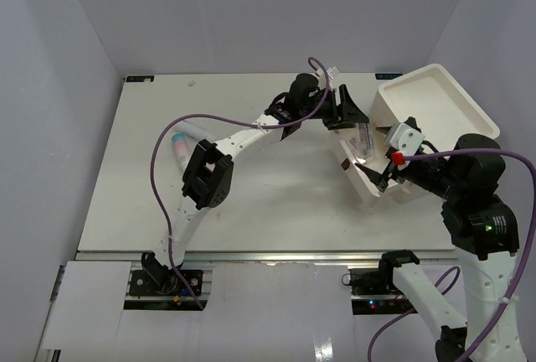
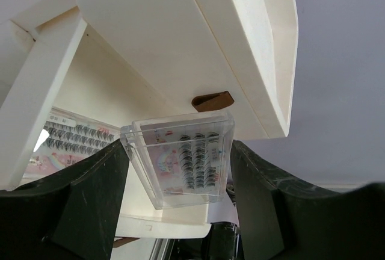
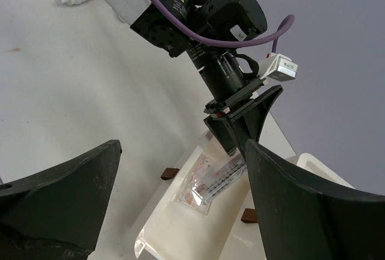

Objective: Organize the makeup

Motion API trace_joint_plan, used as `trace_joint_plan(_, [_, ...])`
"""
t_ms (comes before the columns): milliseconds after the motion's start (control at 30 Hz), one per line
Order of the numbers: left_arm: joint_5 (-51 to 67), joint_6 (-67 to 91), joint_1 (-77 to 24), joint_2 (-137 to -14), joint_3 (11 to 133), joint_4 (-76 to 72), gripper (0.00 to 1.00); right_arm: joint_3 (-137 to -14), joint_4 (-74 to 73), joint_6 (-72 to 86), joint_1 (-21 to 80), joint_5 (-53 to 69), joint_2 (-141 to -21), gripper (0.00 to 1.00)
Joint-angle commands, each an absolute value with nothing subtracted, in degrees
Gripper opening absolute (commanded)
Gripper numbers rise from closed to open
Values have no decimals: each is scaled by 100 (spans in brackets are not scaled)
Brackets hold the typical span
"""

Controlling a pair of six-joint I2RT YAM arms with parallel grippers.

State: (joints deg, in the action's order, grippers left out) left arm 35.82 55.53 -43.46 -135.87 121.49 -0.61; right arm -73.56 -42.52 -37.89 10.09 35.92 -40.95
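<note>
Mid-placement: the left gripper (image 1: 350,123), clamped on a packet (image 2: 180,164), hangs over the bin (image 1: 435,98) at the table's three o'clock, the right gripper (image 3: 180,170) agape and empty nearby; next, I judge, it must lower and let go inside.

White table (image 1: 251,203), bare over most of its middle. Big white rectangular bin (image 1: 435,98) at the table's far right, open side up, with thick walls and a plain white inside. The far end of the bin reaches the table's back right corner. Small brown tab (image 1: 343,163) sticks out from the front of the bin's open drawer, above the tabletop. Right wrist view shows a brown tab on each side of the open drawer. Metal rail (image 1: 276,256) runs along the table's near edge. White panel (image 1: 84,307) sits below it at left. Pale grey-lilac walls (image 1: 50,85) stand on three sides.
</note>
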Motion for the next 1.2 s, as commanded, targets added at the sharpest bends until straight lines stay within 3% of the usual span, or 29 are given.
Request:
trace_joint_plan(0, [3269,5449,-4324,-13298,12428,176,63,-7286,-4236,-3691,984,3516,-4025,90])
trace_joint_plan(167, [3194,5347,-4315,-13208,12521,199,98,-7251,-4228,-3651,984,3579,-4011,90])
trace_joint_plan(500, [3178,5162,-4252,-13030,12527,262,98,-7287,-4229,-3601,984,3596,-4035,90])
trace_joint_plan(667, [3018,4603,-3907,-12385,11991,369,98,-7261,-4245,-3586,984,3646,-4055,90])
trace_joint_plan(1000, [2857,3114,-2580,-9604,8783,387,98,-6648,-4211,-3488,991,4445,-4465,91])
trace_joint_plan(1133, [2876,2771,-2054,-8391,7210,374,98,-6302,-4184,-3385,1045,4542,-5033,98])
trace_joint_plan(1167, [2831,2718,-1967,-8124,6742,405,98,-6295,-4184,-3388,1152,4414,-5255,93])
